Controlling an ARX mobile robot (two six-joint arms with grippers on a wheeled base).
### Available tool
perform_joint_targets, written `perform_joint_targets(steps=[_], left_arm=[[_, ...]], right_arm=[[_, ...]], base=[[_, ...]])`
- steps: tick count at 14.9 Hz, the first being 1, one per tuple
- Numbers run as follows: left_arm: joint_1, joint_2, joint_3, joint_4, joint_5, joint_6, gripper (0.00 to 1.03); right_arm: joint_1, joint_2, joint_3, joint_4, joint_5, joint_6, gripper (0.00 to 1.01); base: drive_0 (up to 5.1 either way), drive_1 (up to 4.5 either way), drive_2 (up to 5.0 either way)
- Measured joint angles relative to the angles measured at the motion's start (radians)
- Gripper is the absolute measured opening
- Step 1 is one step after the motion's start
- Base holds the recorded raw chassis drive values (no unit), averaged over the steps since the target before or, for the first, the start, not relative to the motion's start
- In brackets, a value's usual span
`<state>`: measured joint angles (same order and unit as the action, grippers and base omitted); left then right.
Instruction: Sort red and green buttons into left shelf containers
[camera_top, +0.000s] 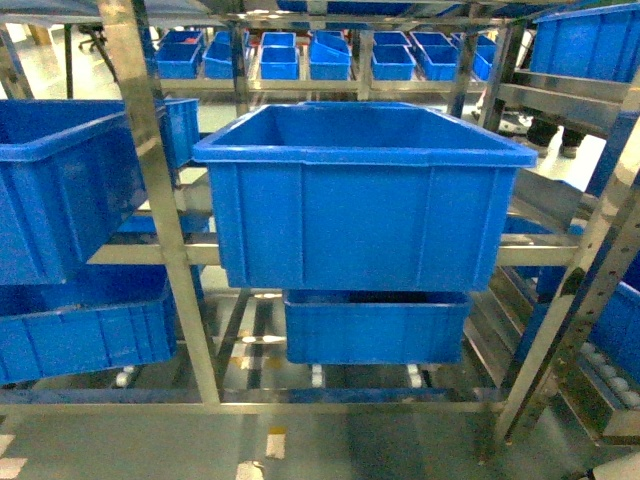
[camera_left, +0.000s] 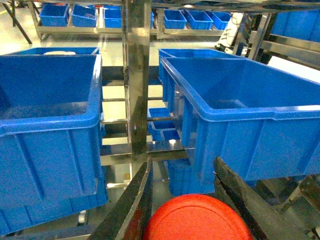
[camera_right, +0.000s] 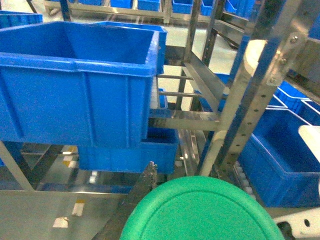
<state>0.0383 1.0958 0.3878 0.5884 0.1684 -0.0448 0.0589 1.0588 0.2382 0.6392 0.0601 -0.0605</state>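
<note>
Grippers both loaded — left gripper (camera_left: 182, 200) clamps the red button (camera_left: 195, 220), right gripper (camera_right: 200, 210) apparently the green button (camera_right: 200, 212) — so carry each well over a left tote (camera_top: 60, 150) rim before releasing

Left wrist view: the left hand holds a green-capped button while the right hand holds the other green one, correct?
Not quite. In the left wrist view the left hand holds the red button. The green button sits in the right hand, per the right wrist view.
</note>
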Motion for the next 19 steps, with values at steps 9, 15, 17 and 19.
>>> perform_joint_targets(steps=[9, 15, 17, 19], left_arm=[[0.002, 0.002, 0.000, -0.006, -0.004, 0.000, 0.32], [-0.003, -0.001, 0.000, 0.000, 0.003, 0.000, 0.32], [-0.003, 0.000, 0.000, -0.002, 0.003, 0.000, 0.32], [-0.003, 0.001, 0.000, -0.005, 0.003, 0.000, 0.32]], right_arm=[[0.003, -0.002, 0.001, 0.008, -0.008, 0.000, 0.25], [0.005, -0.006, 0.002, 0.003, -0.004, 0.000, 0.25], [0.005, -0.005, 0.002, 0.001, -0.004, 0.000, 0.25], [0.005, -0.005, 0.002, -0.001, -0.004, 0.000, 0.25]], base=[[-3.8, 1.79, 1.8], [-0.1, 3.54, -3.7], [0.0, 4.34, -4.3], [0.0, 4.32, -4.3]])
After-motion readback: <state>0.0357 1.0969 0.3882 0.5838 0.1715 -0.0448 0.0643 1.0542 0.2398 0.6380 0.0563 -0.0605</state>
